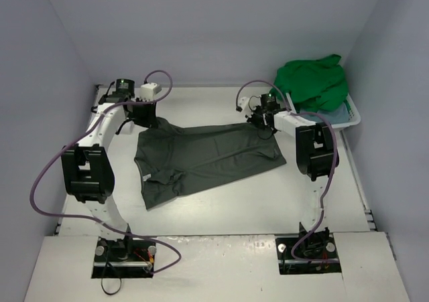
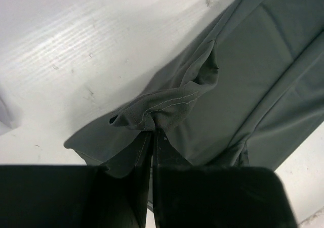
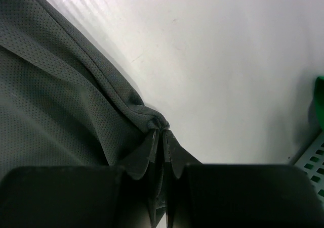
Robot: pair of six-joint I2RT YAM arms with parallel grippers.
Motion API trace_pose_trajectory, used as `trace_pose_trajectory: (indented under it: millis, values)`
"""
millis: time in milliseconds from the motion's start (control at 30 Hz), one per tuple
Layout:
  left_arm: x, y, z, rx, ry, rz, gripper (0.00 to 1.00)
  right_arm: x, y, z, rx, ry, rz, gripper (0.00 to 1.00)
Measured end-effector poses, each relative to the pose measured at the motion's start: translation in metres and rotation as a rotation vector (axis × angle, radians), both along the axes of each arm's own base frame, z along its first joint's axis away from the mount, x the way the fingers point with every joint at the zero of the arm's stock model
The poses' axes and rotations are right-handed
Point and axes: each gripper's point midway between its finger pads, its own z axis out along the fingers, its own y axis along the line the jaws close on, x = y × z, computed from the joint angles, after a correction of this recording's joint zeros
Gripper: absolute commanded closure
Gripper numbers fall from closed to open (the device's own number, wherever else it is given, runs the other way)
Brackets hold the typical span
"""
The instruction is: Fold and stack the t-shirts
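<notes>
Left gripper (image 2: 153, 133): fingers pinched tight on a far corner of the dark grey shirt (image 1: 201, 158).
Right gripper (image 3: 162, 133): fingers pinched on its other far corner.
Where the dark grey shirt is: spread on the table (image 1: 228, 211), not folded.
Green shirt (image 1: 314, 81): waiting in the basket (image 1: 354, 116).
Stack: none yet.

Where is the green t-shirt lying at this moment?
In the top view, the green t-shirt is heaped in the white basket at the far right, just beyond the right gripper.
</notes>
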Motion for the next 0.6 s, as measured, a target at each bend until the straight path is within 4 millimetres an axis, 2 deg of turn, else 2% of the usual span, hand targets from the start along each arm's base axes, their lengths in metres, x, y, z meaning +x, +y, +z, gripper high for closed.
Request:
trace_pose_trajectory:
  millis: [233,400,600]
  values:
    - [-0.024,-0.004,-0.007,-0.025,0.052,-0.018,1.00,-0.006,-0.010,0.009,0.004,-0.013,-0.017,1.00]
    - [-0.032,-0.006,0.001,-0.038,0.041,-0.028,1.00,0.002,-0.016,0.024,0.027,-0.068,-0.044,1.00]
    - [-0.041,-0.009,0.007,-0.053,0.034,-0.038,1.00,0.005,-0.017,0.027,0.068,-0.091,-0.064,1.00]
